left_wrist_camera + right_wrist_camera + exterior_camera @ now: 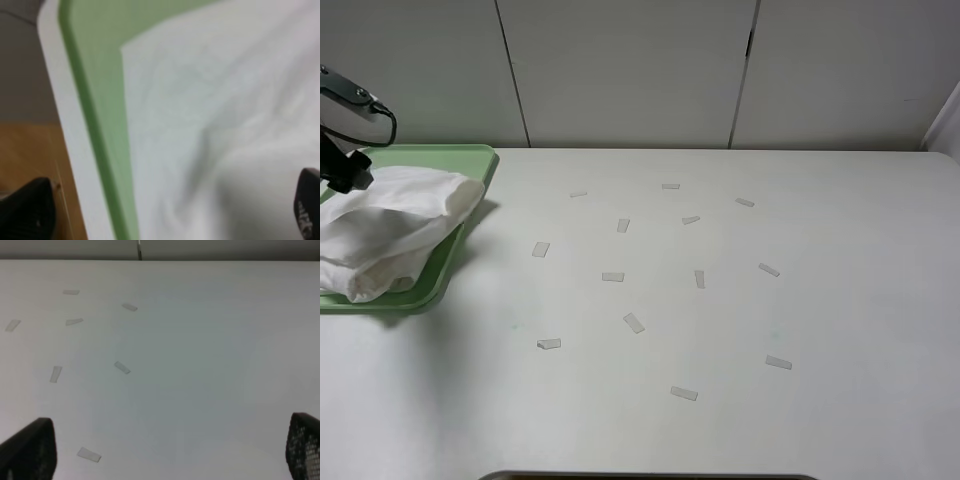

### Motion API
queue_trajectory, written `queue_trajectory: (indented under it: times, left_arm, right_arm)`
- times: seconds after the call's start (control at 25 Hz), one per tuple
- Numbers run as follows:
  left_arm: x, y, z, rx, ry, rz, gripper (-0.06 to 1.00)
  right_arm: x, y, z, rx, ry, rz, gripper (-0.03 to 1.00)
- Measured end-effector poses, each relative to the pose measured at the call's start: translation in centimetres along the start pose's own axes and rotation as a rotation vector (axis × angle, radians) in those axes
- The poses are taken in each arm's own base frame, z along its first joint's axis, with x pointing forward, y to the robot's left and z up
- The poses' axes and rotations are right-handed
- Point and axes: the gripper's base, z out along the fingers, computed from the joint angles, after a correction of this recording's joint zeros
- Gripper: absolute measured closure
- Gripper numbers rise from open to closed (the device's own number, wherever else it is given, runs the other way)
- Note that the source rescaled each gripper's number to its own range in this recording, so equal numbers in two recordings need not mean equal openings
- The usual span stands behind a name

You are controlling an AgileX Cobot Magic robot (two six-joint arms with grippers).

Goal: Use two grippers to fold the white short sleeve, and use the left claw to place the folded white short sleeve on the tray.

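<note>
Overhead, the white shirt point(392, 238) lies bunched in a loose, rumpled fold on the pale green tray point(477, 157) at the table's point(840, 300) left edge, its right end spilling over the tray's rim; small tape strips point(634, 322) are scattered across the table's middle. A black arm point(345, 135) hangs over the tray's far corner, its jaws hidden from this view. From the left wrist, the left gripper point(170, 210) shows two dark fingertips point(27, 210) standing wide apart, one beyond the tray's rim point(95, 125) and the other over soft, creased white cloth point(220, 100); nothing is held between them. From the right wrist, the right gripper point(170, 450) is spread wide and empty above bare table, with tape strips point(122, 367) lying ahead.
</note>
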Motion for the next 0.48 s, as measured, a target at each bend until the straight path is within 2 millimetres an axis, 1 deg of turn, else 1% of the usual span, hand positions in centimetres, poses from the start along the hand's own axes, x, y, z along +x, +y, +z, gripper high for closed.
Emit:
queue_trajectory:
  times: [0.08,0.16,0.32,0.4,0.44,0.48]
  left_arm:
    - [-0.3,0.3,-0.6,-0.014,-0.026,-0.002,-0.02]
    - [-0.5,0.5,-1.2,-0.025,-0.042,-0.005,-0.04]
    - [-0.7,0.8,-2.4,-0.03,-0.058,-0.062,-0.05]
    - [-0.9,1.0,-3.6,-0.034,-0.076,-0.121,-0.05]
    - [-0.9,1.0,-3.6,-0.034,-0.076,-0.121,-0.05]
    - [-1.1,1.3,-4.4,-0.041,-0.09,-0.144,-0.05]
  right_arm:
    - [0.0,0.0,0.0,0.0,0.0,0.0,-0.03]
    - [0.0,0.0,0.0,0.0,0.0,0.0,-0.03]
    - [0.0,0.0,0.0,0.0,0.0,0.0,-0.03]
    - [0.0,0.0,0.0,0.0,0.0,0.0,-0.03]
    - [0.0,0.0,0.0,0.0,0.0,0.0,-0.03]
    - [0.0,0.0,0.0,0.0,0.0,0.0,-0.03]
